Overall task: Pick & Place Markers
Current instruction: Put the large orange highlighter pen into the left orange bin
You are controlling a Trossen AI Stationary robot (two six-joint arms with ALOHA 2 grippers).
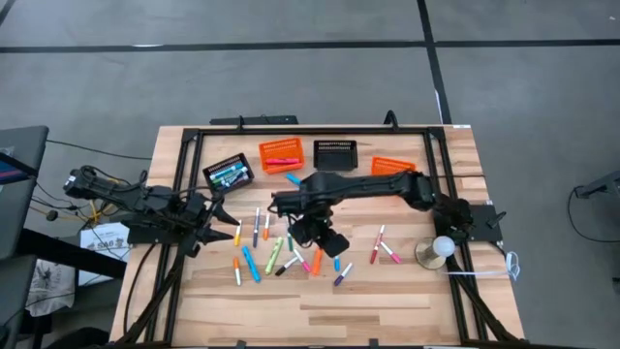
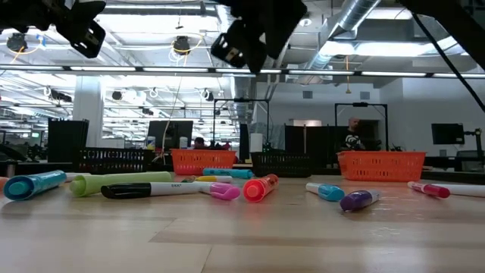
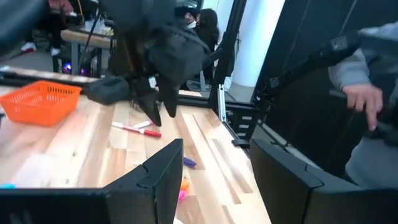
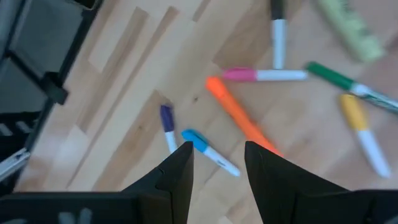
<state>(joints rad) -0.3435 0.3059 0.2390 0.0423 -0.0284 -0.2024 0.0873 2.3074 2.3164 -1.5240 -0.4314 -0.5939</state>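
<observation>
Several markers [image 1: 273,254] in many colours lie flat and scattered on the wooden table's middle, with a few more [image 1: 384,248] to the right. My right gripper [image 1: 327,248] hangs open above the middle group, tilted downward. Below its fingers [image 4: 217,163] lie a light blue marker [image 4: 208,149], a purple one [image 4: 166,118] and an orange one [image 4: 239,118], none of them touched. My left gripper [image 1: 229,231] waits open at the table's left, pointing level toward the right [image 3: 214,180].
Two orange mesh baskets [image 1: 281,153] [image 1: 392,165] and a black one [image 1: 334,152] stand along the far side, and a further black container [image 1: 229,173] stands far left. A white ball on a round base [image 1: 441,249] stands at the right. A person's hand [image 3: 364,99] shows beyond the table.
</observation>
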